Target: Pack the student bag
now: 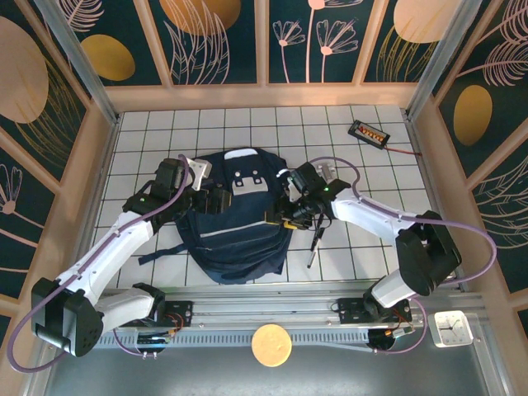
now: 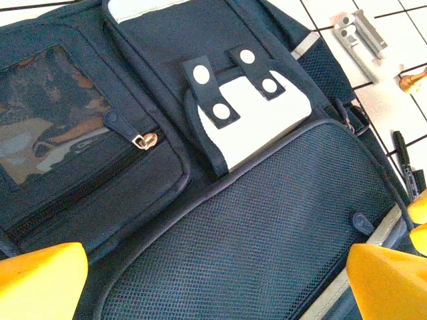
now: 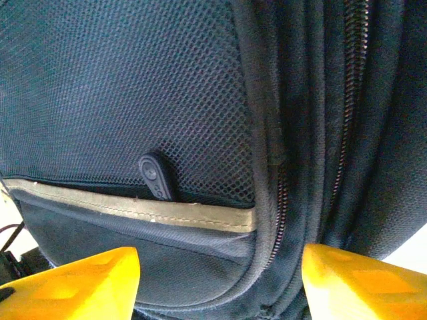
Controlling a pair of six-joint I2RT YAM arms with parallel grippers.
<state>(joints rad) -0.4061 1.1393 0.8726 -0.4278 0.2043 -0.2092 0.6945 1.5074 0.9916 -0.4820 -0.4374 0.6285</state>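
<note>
The student bag (image 1: 239, 227) lies flat in the middle of the tiled table, navy with a white patch near its top. My left gripper (image 1: 211, 199) hovers over the bag's left side; in the left wrist view its yellow fingers (image 2: 41, 281) stand wide open above the mesh front pocket (image 2: 267, 227), nothing between them. My right gripper (image 1: 289, 211) is at the bag's right edge. In the right wrist view its yellow fingers (image 3: 75, 285) stand apart, straddling the bag's side seam and zip (image 3: 277, 220) below a grey trim stripe (image 3: 133, 209); no pinch shows.
A black pen (image 1: 313, 244) lies on the tiles just right of the bag, beneath my right arm. A small black device (image 1: 369, 132) with a red wire sits at the back right. Wooden walls close in the table on three sides.
</note>
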